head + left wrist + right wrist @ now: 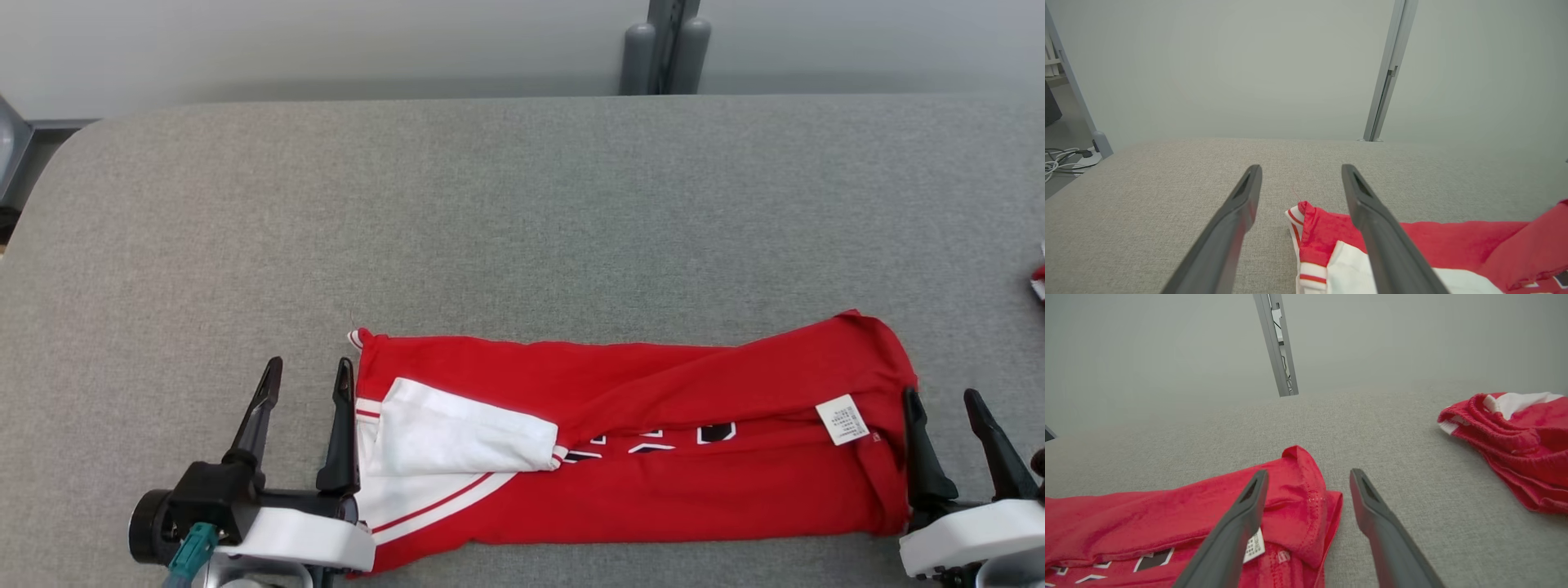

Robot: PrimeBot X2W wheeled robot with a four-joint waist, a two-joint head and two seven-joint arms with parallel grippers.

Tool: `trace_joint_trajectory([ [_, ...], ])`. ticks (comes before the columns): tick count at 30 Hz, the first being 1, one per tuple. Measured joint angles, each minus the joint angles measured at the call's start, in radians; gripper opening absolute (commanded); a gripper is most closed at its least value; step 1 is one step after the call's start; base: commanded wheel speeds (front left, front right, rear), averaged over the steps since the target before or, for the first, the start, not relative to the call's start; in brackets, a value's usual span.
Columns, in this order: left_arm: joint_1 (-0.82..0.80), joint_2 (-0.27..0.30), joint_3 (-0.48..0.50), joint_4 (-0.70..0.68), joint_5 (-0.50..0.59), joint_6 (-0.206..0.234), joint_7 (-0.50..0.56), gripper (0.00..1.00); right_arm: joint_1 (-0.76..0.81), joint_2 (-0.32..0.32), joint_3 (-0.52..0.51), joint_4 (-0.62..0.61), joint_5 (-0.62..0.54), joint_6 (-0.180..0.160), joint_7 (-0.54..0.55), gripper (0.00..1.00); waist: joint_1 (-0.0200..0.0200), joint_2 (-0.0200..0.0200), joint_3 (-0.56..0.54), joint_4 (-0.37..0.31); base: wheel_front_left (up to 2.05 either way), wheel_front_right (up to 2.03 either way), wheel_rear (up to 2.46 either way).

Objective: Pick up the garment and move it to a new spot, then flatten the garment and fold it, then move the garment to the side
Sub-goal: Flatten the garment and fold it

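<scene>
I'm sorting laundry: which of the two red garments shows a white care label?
The long folded garment; its label lies near its right end. The bunched garment farther right shows none.

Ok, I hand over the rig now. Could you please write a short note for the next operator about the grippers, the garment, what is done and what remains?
Left gripper: open, empty, at the left end of the red garment, with its inner finger above the white-trimmed edge.
Right gripper: open, empty, at the garment's right end, near the care label.
Garment: lies on the grey table near its front edge, as a long band.
Done: it looks flattened and folded lengthwise.
Left: probably a crosswise fold, then moving it to the side. A second red garment lies further right.
</scene>
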Motion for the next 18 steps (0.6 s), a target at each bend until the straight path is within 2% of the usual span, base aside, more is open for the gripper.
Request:
trace_joint_trajectory([
  [6, -0.026, -0.016, -0.009, 0.014, 0.01, -0.019, 0.0, 1.0, -0.051, 0.002, 0.031, 0.144, 0.047, 0.0, -0.002, 1.0, 0.0, 0.0, 0.036, 0.018, 0.0, 0.0, 0.0],
  [16, -0.044, -0.03, -0.004, 0.025, 0.017, -0.033, 0.0, 1.0, -0.075, 0.011, 0.096, 0.257, 0.109, 0.0, 0.005, 1.0, 0.0, 0.0, 0.052, 0.023, 0.0, 0.0, 0.0],
  [18, -0.047, -0.032, -0.003, 0.025, 0.02, -0.038, 0.0, 1.0, -0.082, 0.01, 0.108, 0.268, 0.118, -0.001, 0.001, 0.0, 0.0, 0.0, 0.054, 0.021, 0.0, 0.0, 0.0],
])
